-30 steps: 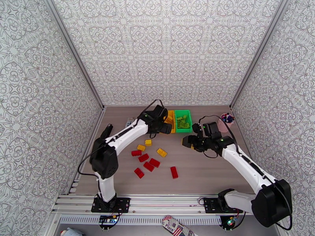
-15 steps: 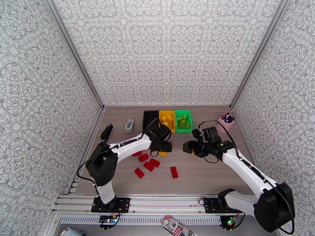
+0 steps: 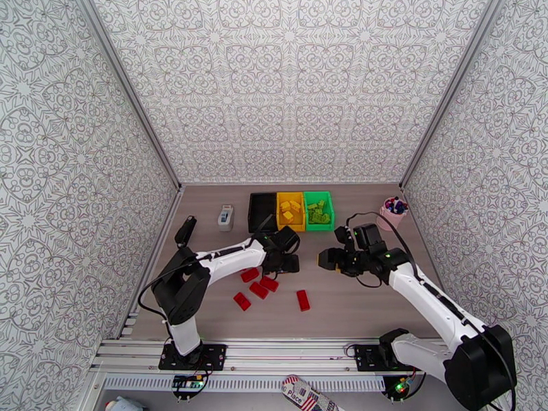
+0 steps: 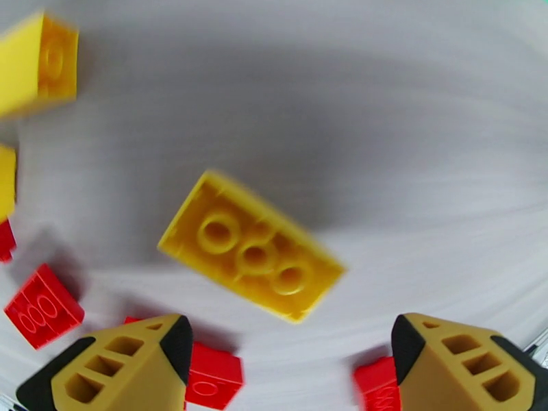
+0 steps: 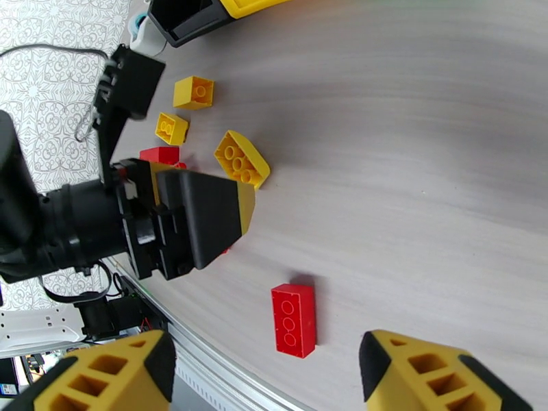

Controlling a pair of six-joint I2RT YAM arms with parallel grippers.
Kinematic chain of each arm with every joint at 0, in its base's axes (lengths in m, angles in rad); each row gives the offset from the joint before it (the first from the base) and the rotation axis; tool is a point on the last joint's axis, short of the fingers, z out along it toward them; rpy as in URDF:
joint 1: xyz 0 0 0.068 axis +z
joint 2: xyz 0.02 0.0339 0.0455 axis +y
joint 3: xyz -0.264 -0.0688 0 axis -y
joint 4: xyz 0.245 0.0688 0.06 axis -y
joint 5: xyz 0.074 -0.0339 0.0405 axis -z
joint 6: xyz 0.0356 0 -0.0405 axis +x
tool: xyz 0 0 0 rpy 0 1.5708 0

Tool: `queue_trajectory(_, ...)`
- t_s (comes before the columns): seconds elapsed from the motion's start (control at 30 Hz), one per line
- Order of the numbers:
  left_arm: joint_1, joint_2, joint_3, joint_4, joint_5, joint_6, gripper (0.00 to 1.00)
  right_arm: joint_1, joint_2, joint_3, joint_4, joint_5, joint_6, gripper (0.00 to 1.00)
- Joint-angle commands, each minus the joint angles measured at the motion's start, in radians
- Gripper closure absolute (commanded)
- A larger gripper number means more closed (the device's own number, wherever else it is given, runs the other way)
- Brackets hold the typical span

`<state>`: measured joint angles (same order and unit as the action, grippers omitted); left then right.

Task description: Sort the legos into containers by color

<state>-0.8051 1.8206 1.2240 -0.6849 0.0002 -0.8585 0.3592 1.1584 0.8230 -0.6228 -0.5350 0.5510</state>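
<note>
My left gripper (image 3: 288,263) hangs open low over the loose legos, and a yellow brick (image 4: 252,246) lies studs-down on the table just ahead of its fingertips (image 4: 123,364). Red bricks (image 3: 258,290) lie scattered around it, one more (image 3: 303,299) to the right. My right gripper (image 3: 327,259) is open and empty above bare table, facing the left one; below it lies a red brick (image 5: 294,318). The yellow brick (image 5: 241,157) lies beside the left arm's finger (image 5: 205,214). At the back stand the black bin (image 3: 262,210), yellow bin (image 3: 290,211) and green bin (image 3: 317,209).
A small white-and-blue box (image 3: 225,217) sits left of the bins. A pink cup of pens (image 3: 395,208) stands at the back right. Two small yellow bricks (image 5: 193,92) (image 5: 171,128) lie beyond the left gripper. Patterned walls close in three sides.
My left arm has swung back from the bins and come down over the loose yellow brick. The right gripper has shifted only slightly.
</note>
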Motion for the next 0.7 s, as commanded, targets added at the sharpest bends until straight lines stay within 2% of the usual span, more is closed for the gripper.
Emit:
queue_trajectory(0.0,-0.006,0.001,-0.017,0.056,0.027,-0.038,0.18,0.007,-0.010,-0.019,-0.012,0.013,-0.014,0.23)
queue_trajectory(0.43,0.019,0.115,0.082,0.079,0.026,-0.007,0.18,0.007,-0.019,-0.025,-0.013,0.027,-0.016,0.21)
queue_trajectory(0.67,0.023,0.184,0.170,-0.011,-0.028,0.051,0.20,0.007,-0.005,-0.040,0.006,0.027,-0.011,0.21)
